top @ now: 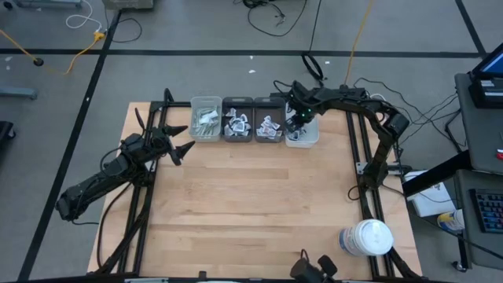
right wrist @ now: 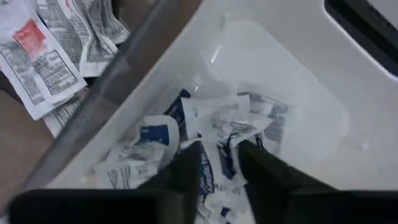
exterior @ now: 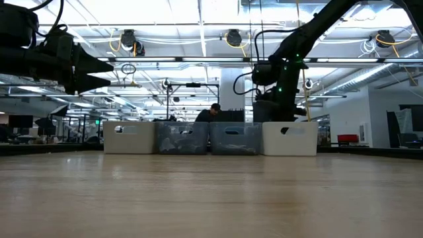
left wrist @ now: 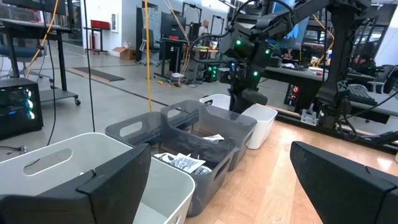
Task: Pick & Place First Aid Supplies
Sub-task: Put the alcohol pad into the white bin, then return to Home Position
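I see four bins in a row; my right gripper [right wrist: 219,163] dips into the white bin [top: 302,135], fingers slightly parted over sachets [right wrist: 239,124], gripping nothing; left gripper [top: 182,140] waits wide open

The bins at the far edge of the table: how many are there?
4, in one row. From the left arm's side: a white bin, a grey bin, a second grey bin, then a white end bin under the right gripper.
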You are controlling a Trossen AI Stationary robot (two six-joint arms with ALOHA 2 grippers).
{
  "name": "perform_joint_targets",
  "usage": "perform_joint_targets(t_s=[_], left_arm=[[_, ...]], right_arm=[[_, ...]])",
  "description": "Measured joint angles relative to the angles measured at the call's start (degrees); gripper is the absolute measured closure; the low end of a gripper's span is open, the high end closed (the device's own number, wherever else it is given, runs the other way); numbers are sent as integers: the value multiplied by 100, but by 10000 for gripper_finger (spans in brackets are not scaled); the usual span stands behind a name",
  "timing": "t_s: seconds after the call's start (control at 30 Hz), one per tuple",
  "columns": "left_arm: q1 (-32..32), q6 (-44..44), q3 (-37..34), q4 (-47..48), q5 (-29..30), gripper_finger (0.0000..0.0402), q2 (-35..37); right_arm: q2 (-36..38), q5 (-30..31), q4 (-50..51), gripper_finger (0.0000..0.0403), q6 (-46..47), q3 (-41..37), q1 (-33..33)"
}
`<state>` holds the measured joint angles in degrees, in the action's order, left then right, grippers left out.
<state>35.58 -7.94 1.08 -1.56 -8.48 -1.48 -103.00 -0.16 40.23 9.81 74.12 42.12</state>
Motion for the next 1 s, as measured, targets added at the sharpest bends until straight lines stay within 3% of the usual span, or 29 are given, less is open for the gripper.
perform_joint_targets(t_s=[0.27,0.47,0.63,0.83,1.0], left_arm=[[-1,0,0,0,-1,9,1],[1,0,0,0,1,9,1],[1,0,0,-1,1,9,1],[-1,0,0,-2,-1,9,1],[-1,0,0,-2,1,9,-1]], right_arm=[[225,-14,-488,175,-193,3,-1],[958,-11,-2240,90,-734,-678,28],[1740,-2,-4162,60,-1228,-1802,25],[2765,4,-6232,56,-1931,-3092,29],[3652,4,-6557,56,-2060,-3807,31]])
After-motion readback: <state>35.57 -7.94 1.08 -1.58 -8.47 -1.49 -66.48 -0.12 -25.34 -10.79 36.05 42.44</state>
